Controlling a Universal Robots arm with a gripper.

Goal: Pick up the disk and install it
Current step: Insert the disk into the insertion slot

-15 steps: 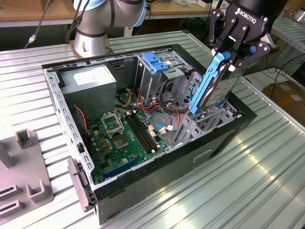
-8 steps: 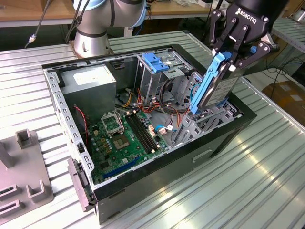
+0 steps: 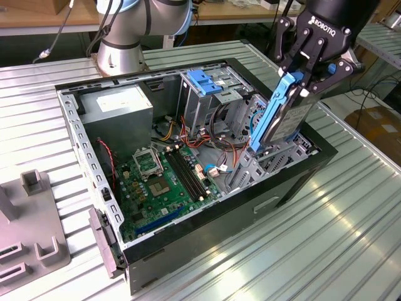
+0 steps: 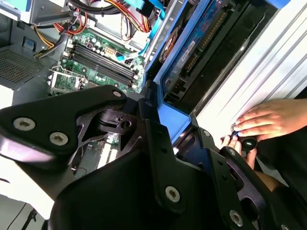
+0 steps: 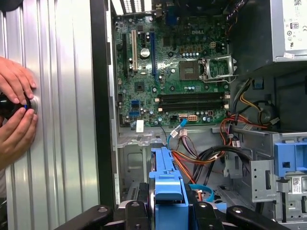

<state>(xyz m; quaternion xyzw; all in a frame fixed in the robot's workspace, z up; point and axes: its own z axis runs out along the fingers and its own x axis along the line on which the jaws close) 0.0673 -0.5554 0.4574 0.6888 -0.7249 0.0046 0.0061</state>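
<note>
Disk (image 3: 289, 119) clamped on edge between the narrow-set jaws of the gripper (image 3: 305, 80), which pinch its upper end across the blue plastic rails, apparently so that the lower end stays free to enter the computer case (image 3: 188, 241) first. In the exterior view the disk hangs tilted, its top leaning toward that view's right, and its lower end reaches down into the drive bay (image 3: 276, 157) at the corner of the open case nearest the arm (how deep it sits there cannot be told). In the first wrist view the blue rail (image 5: 167, 179) runs straight out from the black fingers toward the metal bay, a sign that the disk is lined up with its slot and not merely carried over the case. Around the bay lie loose red, orange and black cables (image 3: 219, 147), close enough that the tilt may also serve to clear them. Farther in, the green motherboard (image 3: 163, 182) lies flat on the case floor; a metal drive cage (image 3: 207, 84) with a blue handle stands behind it, and a grey power-supply box (image 3: 119, 106) fills the far corner. The case lies on its side on a ribbed metal table (image 3: 313, 251), open face up, which gives the arm access from above. Beside the case, in both wrist views, a person's hands (image 5: 17, 136) rest on the table around a small black knob (image 5: 9, 106), well apart from the gripper.
</note>
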